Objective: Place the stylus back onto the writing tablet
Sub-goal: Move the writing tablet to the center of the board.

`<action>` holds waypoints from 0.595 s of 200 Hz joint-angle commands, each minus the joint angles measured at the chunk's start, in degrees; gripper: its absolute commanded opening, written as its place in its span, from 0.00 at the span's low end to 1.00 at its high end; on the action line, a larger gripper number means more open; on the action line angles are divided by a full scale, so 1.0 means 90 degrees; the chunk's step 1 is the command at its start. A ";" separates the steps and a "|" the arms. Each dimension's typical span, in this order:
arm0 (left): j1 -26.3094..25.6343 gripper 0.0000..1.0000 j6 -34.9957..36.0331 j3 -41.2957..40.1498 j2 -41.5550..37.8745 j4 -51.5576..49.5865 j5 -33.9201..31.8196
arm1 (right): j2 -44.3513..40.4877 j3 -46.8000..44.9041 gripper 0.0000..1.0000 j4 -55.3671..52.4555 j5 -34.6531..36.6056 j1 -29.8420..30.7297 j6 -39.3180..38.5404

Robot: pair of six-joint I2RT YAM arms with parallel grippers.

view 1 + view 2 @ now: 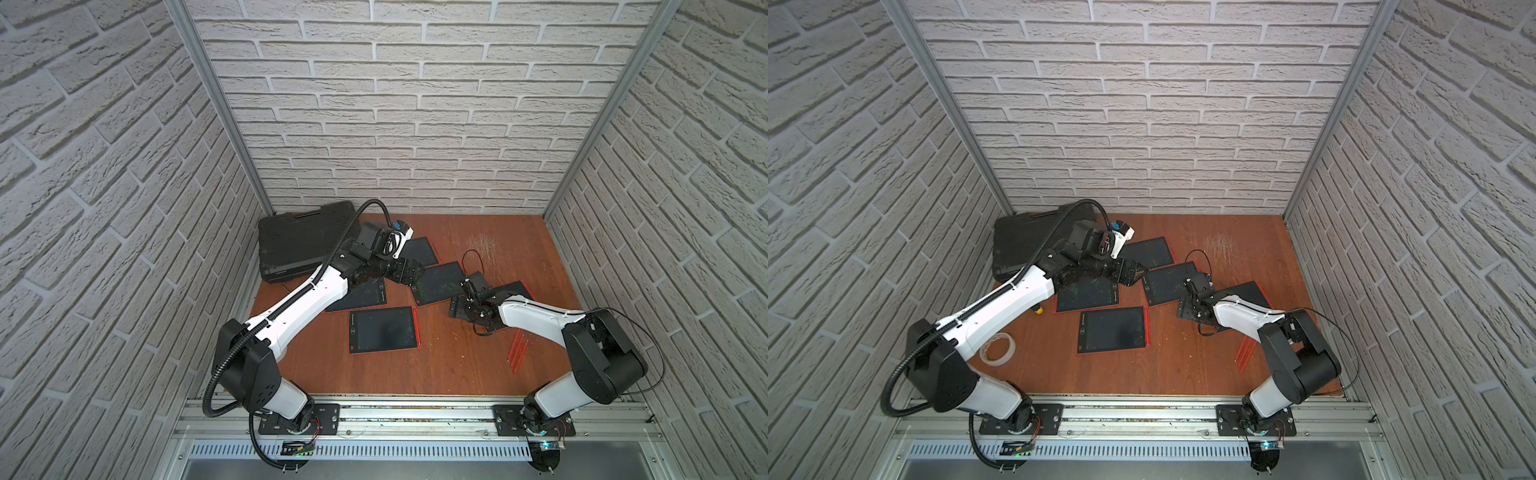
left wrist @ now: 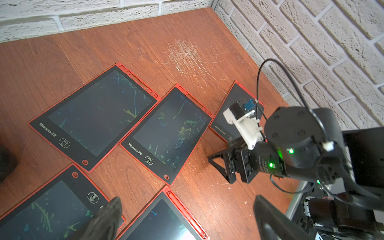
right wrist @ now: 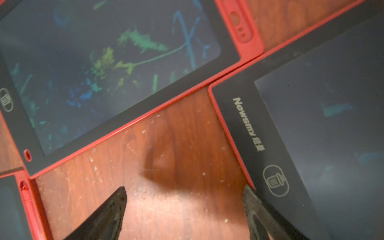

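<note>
Every tablet bezel that can be read carries "Newsmy" in pale letters, followed by two small Chinese characters. A ringed bin icon sits beside the writing. This is sharpest on the right tablet (image 3: pixel 291 145) in the right wrist view. The screens bear faint green and blue scribbles.

Five red-rimmed tablets lie flat on the wooden surface (image 1: pixel 457 365). The front tablet (image 1: pixel 384 330) is nearest the robot and has one red stylus (image 1: pixel 419 328) seated in the slot along its right edge. The other four lie beyond it:
- The left tablet (image 1: pixel 361 296) is just behind it, partly under the left arm.
- The middle tablet (image 1: pixel 438 282) is behind and to the right.
- The far tablet (image 1: pixel 420 251) is farthest back.
- The right tablet is well to the right, under the right arm.

Three loose styluses (image 1: pixel 517 349) lie side by side on bare wood. They are well to the right of the front tablet and rest on no tablet.

The left hand (image 1: pixel 409 272) hangs beyond the front tablet, fingers spread and empty. The right hand (image 3: pixel 184 197) is also spread and empty. It sits low over bare wood behind and to the right of the front tablet, between the middle and right tablets. Whether its finger touches the right tablet's corner cannot be told.

One black case (image 1: pixel 307 239) sits far back and to the left of the front tablet. One tape roll (image 1: pixel 997 349) lies to its left.
</note>
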 commanded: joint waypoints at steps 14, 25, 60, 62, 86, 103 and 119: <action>-0.0015 0.98 0.0022 -0.0049 -0.0131 0.0052 0.0020 | 0.0180 0.0175 0.87 -0.0075 -0.0144 -0.0429 -0.0366; -0.0021 0.98 0.0032 -0.0053 -0.0131 0.0043 -0.0009 | 0.0216 0.0204 0.87 -0.0075 -0.0194 -0.0570 -0.0423; -0.0019 0.98 0.0032 -0.0024 -0.0084 0.0014 -0.0019 | 0.0345 0.0333 0.87 -0.0060 -0.0341 -0.0974 -0.0631; -0.0019 0.98 0.0032 -0.0025 -0.0083 0.0012 -0.0015 | 0.0355 0.0344 0.87 -0.0056 -0.0343 -0.0994 -0.0639; -0.0020 0.98 0.0031 -0.0012 -0.0056 0.0001 -0.0014 | 0.0525 0.0463 0.87 -0.0012 -0.0462 -0.1252 -0.0753; -0.0024 0.98 0.0032 -0.0024 -0.0043 -0.0001 -0.0033 | 0.0662 0.0569 0.87 0.0021 -0.0545 -0.1419 -0.0824; -0.0016 0.98 0.0032 -0.0015 -0.0015 0.0001 -0.0033 | 0.0817 0.0713 0.87 0.0024 -0.0602 -0.1546 -0.0938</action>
